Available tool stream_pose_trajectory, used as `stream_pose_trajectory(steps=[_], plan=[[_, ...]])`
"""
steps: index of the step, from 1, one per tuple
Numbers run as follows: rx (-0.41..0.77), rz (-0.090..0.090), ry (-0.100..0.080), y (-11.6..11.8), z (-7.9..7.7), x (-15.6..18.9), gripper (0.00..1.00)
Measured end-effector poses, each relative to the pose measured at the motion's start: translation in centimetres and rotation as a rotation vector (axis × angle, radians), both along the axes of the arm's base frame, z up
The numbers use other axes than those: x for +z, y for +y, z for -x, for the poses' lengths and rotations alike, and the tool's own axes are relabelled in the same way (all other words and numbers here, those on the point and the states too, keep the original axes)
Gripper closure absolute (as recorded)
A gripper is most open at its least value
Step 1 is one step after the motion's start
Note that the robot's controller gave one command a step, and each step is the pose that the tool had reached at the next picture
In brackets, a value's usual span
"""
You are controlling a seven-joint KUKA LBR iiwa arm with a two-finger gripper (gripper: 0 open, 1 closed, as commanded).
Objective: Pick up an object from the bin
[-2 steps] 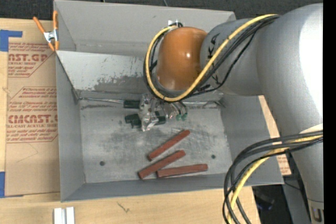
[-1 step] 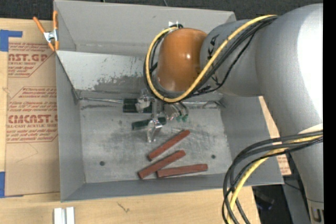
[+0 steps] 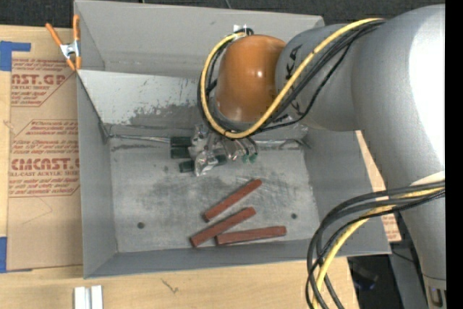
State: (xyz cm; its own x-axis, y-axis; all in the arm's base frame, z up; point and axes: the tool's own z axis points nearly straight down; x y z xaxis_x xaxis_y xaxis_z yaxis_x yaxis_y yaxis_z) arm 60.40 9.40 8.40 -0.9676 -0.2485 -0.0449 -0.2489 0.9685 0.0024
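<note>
Tool (image 3: 197,155) sits at frame centre, low over the grey metal bin (image 3: 130,228) floor; whether it is released or clenched cannot be told. The nearest reddish-brown flat stick (image 3: 231,200) lies below and right of the tool, clear of it, with its long axis running lower left to upper right. Two similar sticks lie beyond.

The arm (image 3: 376,83) and its orange cover (image 3: 246,79) hide most of the gripper (image 3: 211,155) and the bin's (image 3: 145,32) two-o'clock corner, the arm itself is cut off at three o'clock, and small dark bits (image 3: 181,148) at the gripper's nine o'clock are too small to name.
</note>
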Motion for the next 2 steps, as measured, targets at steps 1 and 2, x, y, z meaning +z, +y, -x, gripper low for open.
stream_pose_trajectory(steps=[1,2], plan=[[0.0,0.0,0.0,0.0,0.0,0.0,1.0],[-0.035,0.011,0.036,1.7,2.4,16.0,1.0]])
